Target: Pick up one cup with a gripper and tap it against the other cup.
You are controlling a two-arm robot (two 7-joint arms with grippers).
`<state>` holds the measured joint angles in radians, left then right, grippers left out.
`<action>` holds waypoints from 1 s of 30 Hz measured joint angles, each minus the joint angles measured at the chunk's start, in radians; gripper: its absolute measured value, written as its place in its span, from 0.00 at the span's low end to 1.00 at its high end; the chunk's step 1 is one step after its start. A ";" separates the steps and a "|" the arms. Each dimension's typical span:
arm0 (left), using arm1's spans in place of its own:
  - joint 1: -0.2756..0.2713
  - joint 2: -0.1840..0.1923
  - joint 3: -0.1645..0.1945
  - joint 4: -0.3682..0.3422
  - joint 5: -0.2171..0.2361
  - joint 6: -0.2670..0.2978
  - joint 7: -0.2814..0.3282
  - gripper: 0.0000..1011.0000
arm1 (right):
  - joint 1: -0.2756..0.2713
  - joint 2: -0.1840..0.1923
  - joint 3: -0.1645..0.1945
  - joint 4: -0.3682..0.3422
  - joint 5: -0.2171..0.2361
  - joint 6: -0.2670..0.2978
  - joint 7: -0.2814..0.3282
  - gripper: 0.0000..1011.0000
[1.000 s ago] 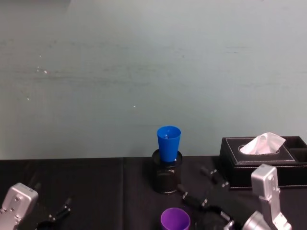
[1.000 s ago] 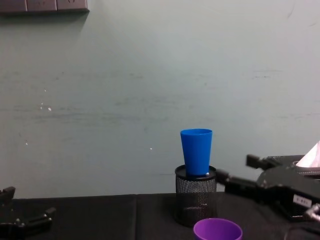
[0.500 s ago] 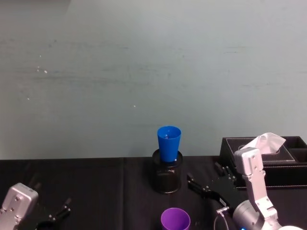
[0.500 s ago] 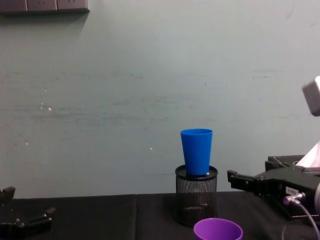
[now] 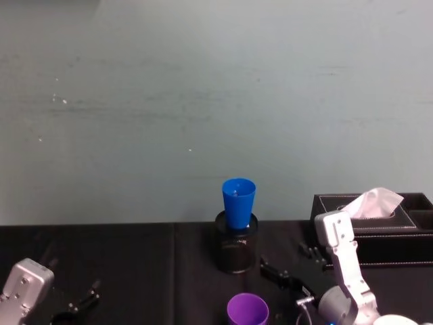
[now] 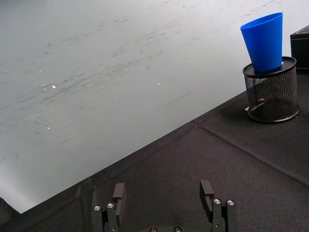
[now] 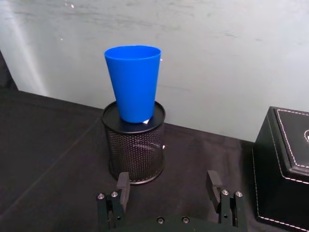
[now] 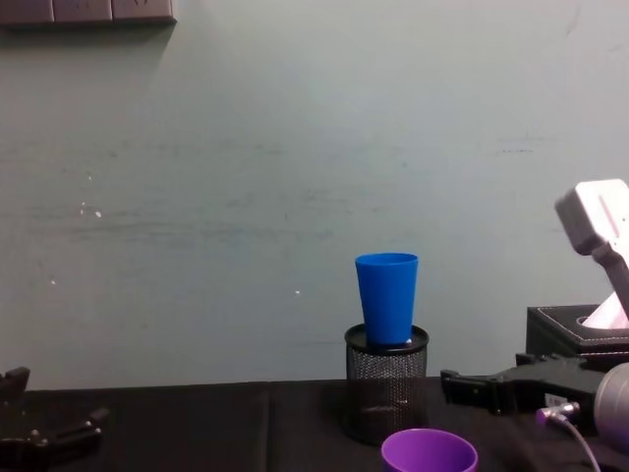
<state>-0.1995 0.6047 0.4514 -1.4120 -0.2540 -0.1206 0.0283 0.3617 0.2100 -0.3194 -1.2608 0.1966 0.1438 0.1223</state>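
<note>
knocking the blue cup (image 5: 238,202) off its perch looks like the main risk: it stands upright, only resting on the flat, closed top of the upturned black mesh pen holder (image 5: 235,250), so a swing of the right gripper (image 5: 292,268) that runs wide, or a tap that lands too hard, could tip it or drag the holder along the black table (image 5: 135,271). a second risk is the purple cup (image 5: 247,310) itself; it sits low and just to the inner side of the claw, closer to the robot than the fingertips, and a sideways approach could nudge its rim and skid it away before the jaws close.

the right gripper hovers low over the table with its fingers level and spread wide, holding nothing, pointing toward the pen holder, which stands ahead of the claw and apart from it. a black tissue box (image 5: 385,227) lies just to its outer side, close enough to catch the wrist on a turn. the left gripper (image 6: 164,203) rests parked far to the other side, jaws also wide and empty.
</note>
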 joint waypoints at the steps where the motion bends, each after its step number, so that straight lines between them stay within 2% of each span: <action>1: 0.000 0.000 0.000 0.000 0.000 0.000 0.000 0.99 | 0.000 0.000 0.000 -0.001 0.000 0.000 0.000 0.99; 30: 0.000 0.000 0.000 0.000 0.000 0.000 0.000 0.99 | -0.006 0.004 0.001 -0.014 -0.001 0.003 -0.008 0.99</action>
<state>-0.1995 0.6047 0.4514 -1.4120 -0.2539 -0.1205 0.0283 0.3561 0.2140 -0.3182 -1.2746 0.1959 0.1472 0.1144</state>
